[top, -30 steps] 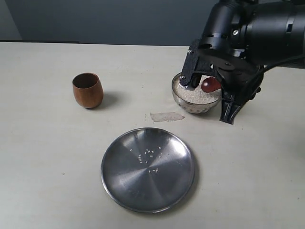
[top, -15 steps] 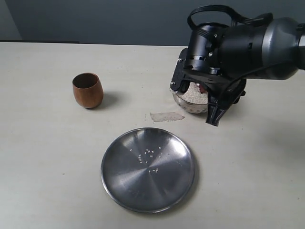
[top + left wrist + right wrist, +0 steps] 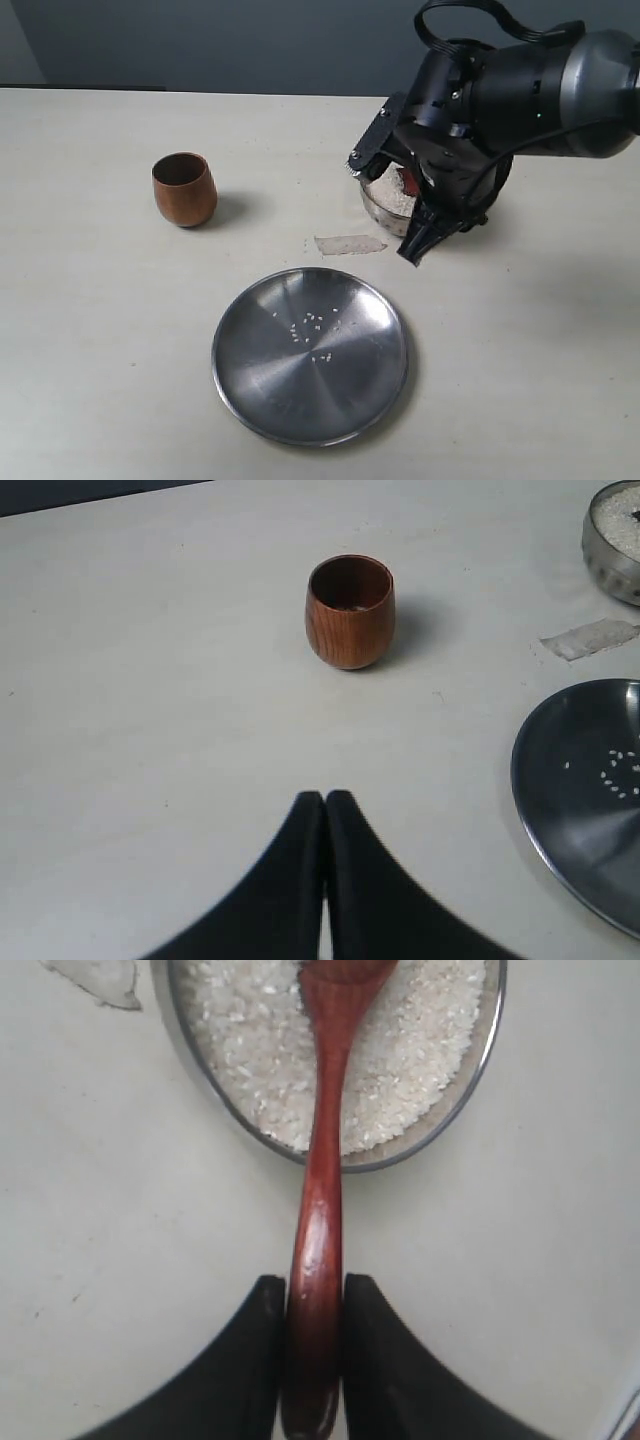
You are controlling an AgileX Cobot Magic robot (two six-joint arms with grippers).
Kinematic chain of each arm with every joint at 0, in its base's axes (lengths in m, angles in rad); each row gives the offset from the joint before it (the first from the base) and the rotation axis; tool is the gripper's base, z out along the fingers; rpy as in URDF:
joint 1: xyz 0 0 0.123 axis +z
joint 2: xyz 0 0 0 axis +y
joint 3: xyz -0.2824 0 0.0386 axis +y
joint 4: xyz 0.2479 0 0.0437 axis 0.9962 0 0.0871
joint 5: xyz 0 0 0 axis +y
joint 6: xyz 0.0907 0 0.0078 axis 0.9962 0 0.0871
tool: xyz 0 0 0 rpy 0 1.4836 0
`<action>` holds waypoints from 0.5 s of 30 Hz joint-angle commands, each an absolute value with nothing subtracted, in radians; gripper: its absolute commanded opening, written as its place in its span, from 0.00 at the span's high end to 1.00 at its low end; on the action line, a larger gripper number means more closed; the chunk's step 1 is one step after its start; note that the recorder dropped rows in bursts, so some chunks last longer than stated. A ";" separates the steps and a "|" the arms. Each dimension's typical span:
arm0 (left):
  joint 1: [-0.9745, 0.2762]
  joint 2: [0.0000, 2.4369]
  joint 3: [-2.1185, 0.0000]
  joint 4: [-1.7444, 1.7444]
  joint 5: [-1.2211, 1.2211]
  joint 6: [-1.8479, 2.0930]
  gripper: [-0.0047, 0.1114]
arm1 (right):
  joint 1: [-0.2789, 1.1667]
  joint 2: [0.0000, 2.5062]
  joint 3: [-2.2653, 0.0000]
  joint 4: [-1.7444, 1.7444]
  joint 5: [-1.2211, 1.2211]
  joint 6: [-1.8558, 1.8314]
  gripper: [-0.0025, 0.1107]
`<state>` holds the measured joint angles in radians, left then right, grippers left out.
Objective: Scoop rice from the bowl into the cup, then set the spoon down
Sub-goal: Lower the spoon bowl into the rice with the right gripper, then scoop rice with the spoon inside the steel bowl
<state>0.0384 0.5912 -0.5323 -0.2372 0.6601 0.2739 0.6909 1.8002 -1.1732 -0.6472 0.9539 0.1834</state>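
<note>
Right wrist view, stock by item.

1. Spoon (image 3: 318, 1210): reddish-brown wood with a glossy finish, a slim tapering handle and an oval head. The right claw (image 3: 315, 1292) pinches it near the tail of the handle, one finger on each side. The head points straight away from the claw and lies over the rice. It is cut off at the frame edge, so how deep it sits cannot be told. Judged light and stiff. The polished handle may swivel in so narrow a pinch, so a loaded head should be carried level.
2. Rice (image 3: 420, 1040): small white dry grains, loose, heaped close to the rim. Likely to spill at any tilt.
3. Bowl (image 3: 478, 1065): round polished steel with a thin rim, just ahead of the right claw and under the spoon's head. Probably light enough to skid if the spoon pushes it.
4. Cup (image 3: 350, 615): rounded brown wood, no handle, dark inside, upright. It stands ahead of the left claw (image 3: 324, 805) and well apart from it. That claw's fingers are pressed together on nothing.
5. Plate (image 3: 570, 810): flat steel holding a few stray grains, off to one side of the left claw.
</note>
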 commanded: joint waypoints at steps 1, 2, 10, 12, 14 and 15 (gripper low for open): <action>0.032 0.593 -0.538 -0.234 0.658 0.273 0.96 | 0.685 1.800 -1.172 -0.618 0.938 0.187 0.98; 0.032 0.593 -0.538 -0.234 0.658 0.273 0.96 | 0.685 1.800 -1.172 -0.618 0.938 0.209 0.98; 0.032 0.593 -0.538 -0.234 0.658 0.273 0.96 | 0.685 1.800 -1.172 -0.592 0.929 0.325 0.98; 0.032 0.593 -0.538 -0.234 0.658 0.273 0.96 | 0.685 1.800 -1.172 -0.592 0.926 0.354 0.98; 0.032 0.593 -0.538 -0.234 0.658 0.273 0.96 | 0.685 1.800 -1.172 -0.592 0.926 0.379 0.98; 0.032 0.593 -0.538 -0.234 0.658 0.273 0.96 | 0.685 1.800 -1.172 -0.587 0.926 0.385 0.98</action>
<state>0.0384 0.5912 -0.5323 -0.2372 0.6601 0.2739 0.6909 1.8002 -1.1732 -0.5888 0.9311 0.3519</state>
